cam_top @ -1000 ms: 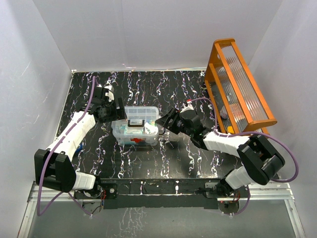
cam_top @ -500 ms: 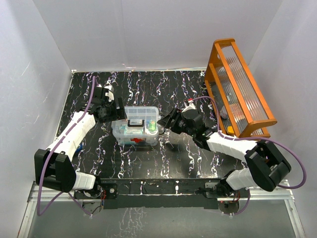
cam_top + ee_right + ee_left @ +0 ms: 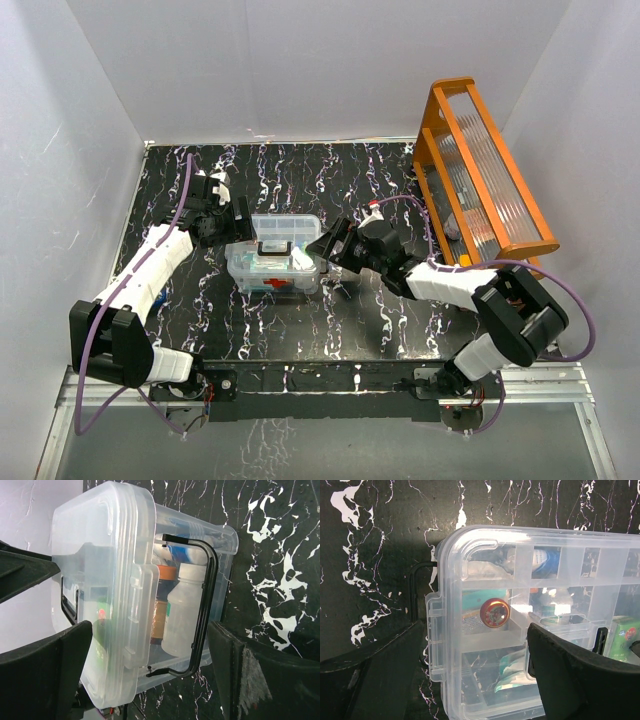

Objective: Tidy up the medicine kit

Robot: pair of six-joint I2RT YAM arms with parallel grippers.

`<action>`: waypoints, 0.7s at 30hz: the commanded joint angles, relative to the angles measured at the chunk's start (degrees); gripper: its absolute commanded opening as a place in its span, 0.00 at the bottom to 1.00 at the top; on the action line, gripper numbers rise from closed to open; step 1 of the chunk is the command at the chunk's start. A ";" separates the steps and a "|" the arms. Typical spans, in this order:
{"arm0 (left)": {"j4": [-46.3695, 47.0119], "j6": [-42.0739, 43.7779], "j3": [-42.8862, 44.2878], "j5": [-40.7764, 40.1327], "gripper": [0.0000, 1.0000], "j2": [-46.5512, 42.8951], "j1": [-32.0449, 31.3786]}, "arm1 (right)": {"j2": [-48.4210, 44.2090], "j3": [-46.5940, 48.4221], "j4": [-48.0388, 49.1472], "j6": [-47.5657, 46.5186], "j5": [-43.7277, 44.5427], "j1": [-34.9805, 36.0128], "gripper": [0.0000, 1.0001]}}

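The medicine kit [image 3: 272,258] is a clear box with a red cross on its front, standing mid-table with its clear lid [image 3: 540,555] on and the black handle [image 3: 272,246] on top. My left gripper [image 3: 233,228] is open at the box's left end; in the left wrist view [image 3: 475,680] one finger is beside the side tab and the other over the lid. My right gripper [image 3: 322,248] is open at the box's right end; in the right wrist view [image 3: 150,677] it straddles the black wire latch [image 3: 206,605]. A white bottle [image 3: 184,610] and a round red tin [image 3: 494,613] show inside.
The tall orange rack [image 3: 485,180] with ribbed clear panels stands at the back right, close behind my right arm. White walls enclose the black marbled table [image 3: 300,180] on three sides.
My right gripper has opened wider at the box's right end. The left arm and the box have not visibly moved.
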 commanded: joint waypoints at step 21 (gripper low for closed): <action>-3.81 1.04 -0.23 -0.98 0.85 0.66 -0.21 | 13.99 -0.49 23.10 1.09 -10.83 0.18 0.98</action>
